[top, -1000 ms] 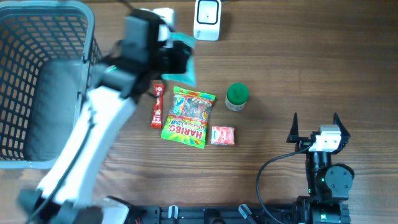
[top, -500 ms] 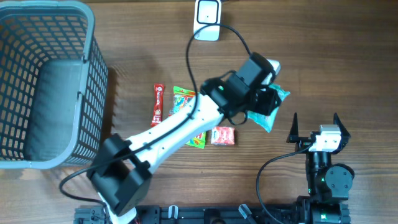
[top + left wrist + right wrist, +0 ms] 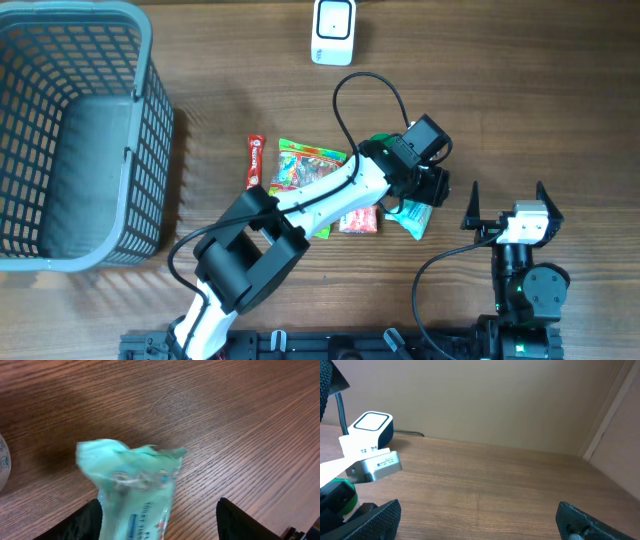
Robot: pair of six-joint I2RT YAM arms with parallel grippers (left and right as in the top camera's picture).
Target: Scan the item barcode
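**Left tool slack over the teal packet, scanner well off**

Your left tool [image 3: 159,506] stands released. In the left wrist view the teal packet [image 3: 134,485] sits between the fingers [image 3: 89,521]. It touches or nearly touches one of them, and a plain strip of bench [image 3: 520,90] shows between it and the other. Nothing is pinched. The packet looks to be resting on the wood, though you cannot be sure from these views that all of it is down.

Take the scanner [image 3: 333,31] as your mark. The packet lies well away from it, toward the robot and off to the scanner's right. The Haribo bag [image 3: 303,170] lies closer to the scanner than the packet does, almost straight toward the robot from it.

The relation that matters is that the packet is directly under the left tool. Its long axis runs out ahead of the fingers, so closing would take it across its short width. The right tool [image 3: 505,203] is parked agape and empty, near the packet on the side farther from the scanner. It is next nearest, but the left one is over the thing.

My reading is that, for a scan, the packet must be gripped and carried across to the scanner with its barcode face turned toward it. You cannot see a barcode in either view, so which face to present is unsettled.
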